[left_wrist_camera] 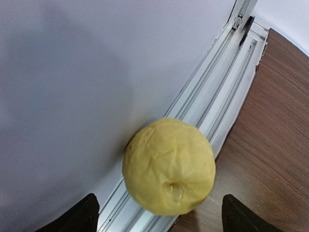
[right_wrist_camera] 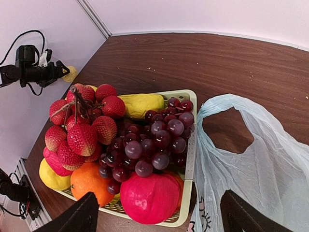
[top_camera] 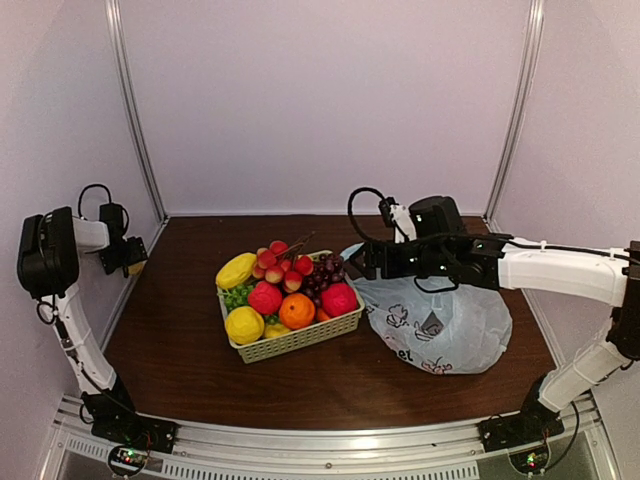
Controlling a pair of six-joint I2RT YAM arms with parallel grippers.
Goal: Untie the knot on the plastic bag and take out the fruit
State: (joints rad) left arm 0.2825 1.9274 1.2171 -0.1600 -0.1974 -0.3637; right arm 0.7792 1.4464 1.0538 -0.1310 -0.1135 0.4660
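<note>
Plastic bag point(top_camera: 450, 330) just beside heaped basket point(top_camera: 300, 345) — right arm point(top_camera: 560, 272) overhead.

Enclosure: plain pale panels on three sides, back wall point(top_camera: 320, 100), left wall point(top_camera: 60, 110) and right wall point(top_camera: 590, 110), faintly lilac and unmarked. Slim metal posts point(top_camera: 135, 110) stand in the two rear corners. Bench point(top_camera: 300, 385): dark brown wood grain, matt; a few pale crumbs point(right_wrist_camera: 153, 68) toward the back. Ribbed aluminium rail point(top_camera: 330, 447) runs along the near edge; a similar grooved track point(left_wrist_camera: 212, 111) borders the bench at the left wall. Light even and diffuse, shadows soft.
</note>
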